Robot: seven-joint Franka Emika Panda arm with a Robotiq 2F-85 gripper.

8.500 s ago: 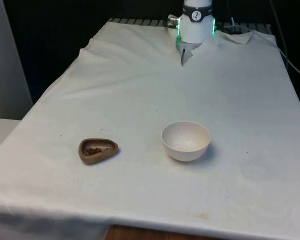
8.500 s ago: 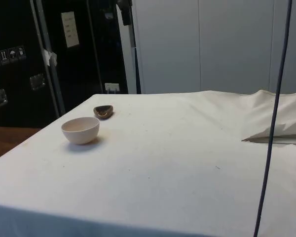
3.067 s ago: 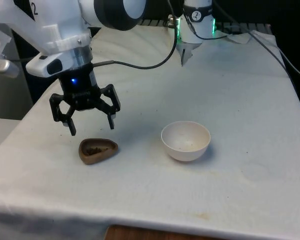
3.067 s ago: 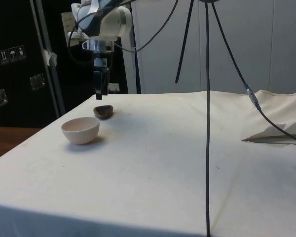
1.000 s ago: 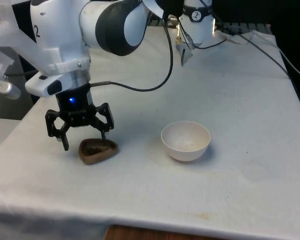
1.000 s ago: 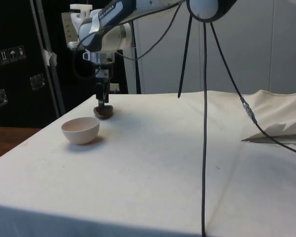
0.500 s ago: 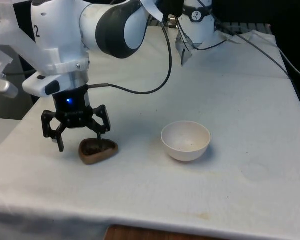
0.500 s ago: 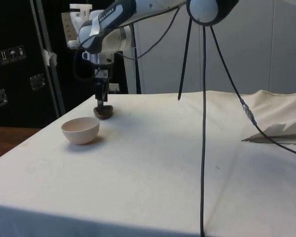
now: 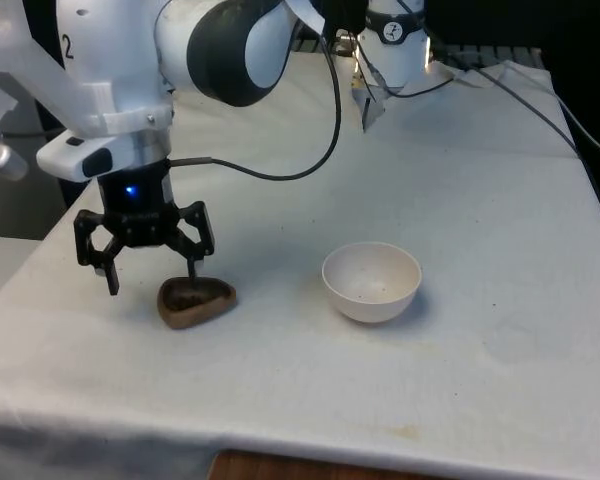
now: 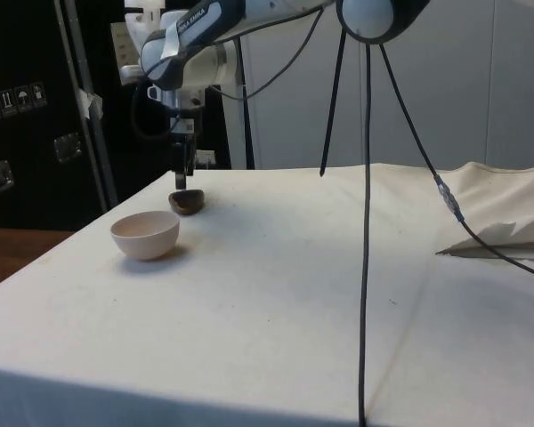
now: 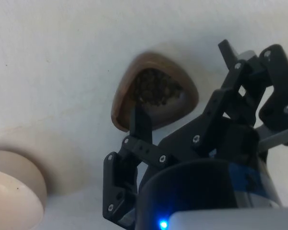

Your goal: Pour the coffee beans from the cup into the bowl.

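A small brown cup (image 9: 196,301) with dark coffee beans (image 11: 156,89) in it sits on the white cloth, towards the front view's left. A cream bowl (image 9: 371,281) stands upright to its right, a hand's width away. My gripper (image 9: 152,282) hangs open just above the cup's left part. One fingertip (image 9: 192,276) is over the cup's rim and the other finger (image 9: 112,284) is beyond the cup on the left. In the side view the gripper (image 10: 180,180) stands close over the cup (image 10: 187,202), behind the bowl (image 10: 145,235). Nothing is held between the fingers (image 11: 140,122).
The white cloth (image 9: 460,200) covers the table, with a crumpled fold (image 10: 503,233) near the robot's end. Black cables (image 10: 367,222) hang down from the arm across the side view. The table's front edge (image 9: 310,455) is close to the cup and bowl.
Over the last second the open gripper has shifted towards the front view's left and risen slightly above the cup. Cup and bowl have not moved.
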